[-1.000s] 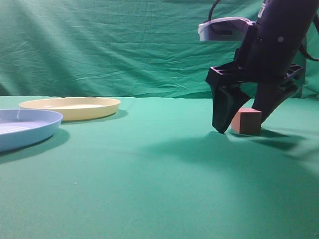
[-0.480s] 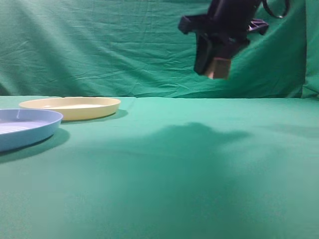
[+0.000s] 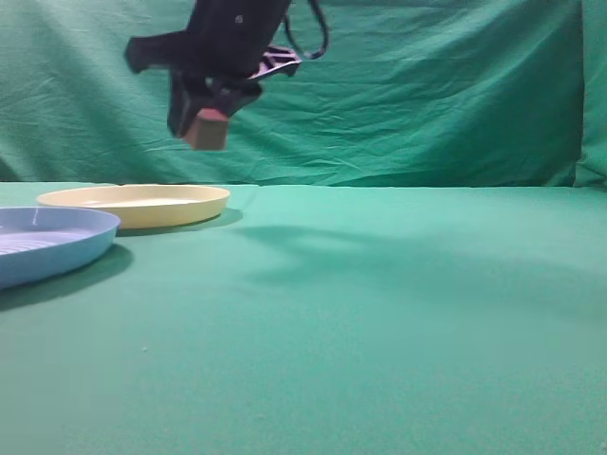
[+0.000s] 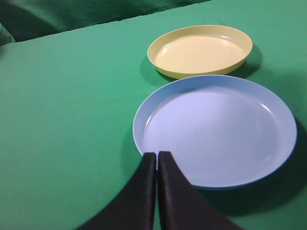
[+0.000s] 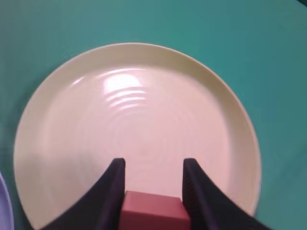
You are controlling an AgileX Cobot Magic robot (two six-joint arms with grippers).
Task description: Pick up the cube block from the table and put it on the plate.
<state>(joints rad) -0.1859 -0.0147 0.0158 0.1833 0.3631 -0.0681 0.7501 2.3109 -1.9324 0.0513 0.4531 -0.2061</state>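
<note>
Right gripper [image 3: 204,128] hangs in the air at upper left of the exterior view, above the right part of the cream plate [image 3: 133,205] and well clear of it. Its jaws are closed partway onto the cube block [image 3: 206,130], one finger on each side face. The right wrist view agrees: the block [image 5: 154,211] sits between the two dark fingers [image 5: 111,191], with the plate [image 5: 57,110] filling the view directly below. The block touches neither plate nor table.

Left gripper [image 4: 157,163] has its jaws pressed together, nothing between them. In the left wrist view it sits over the near rim of the light blue plate [image 4: 268,110].

The cream plate [image 4: 201,50] lies just beyond the blue one [image 3: 47,242]; whether their rims touch cannot be told. Both rest on the green table [image 3: 379,332]. A green cloth backdrop [image 3: 427,95] hangs behind.
</note>
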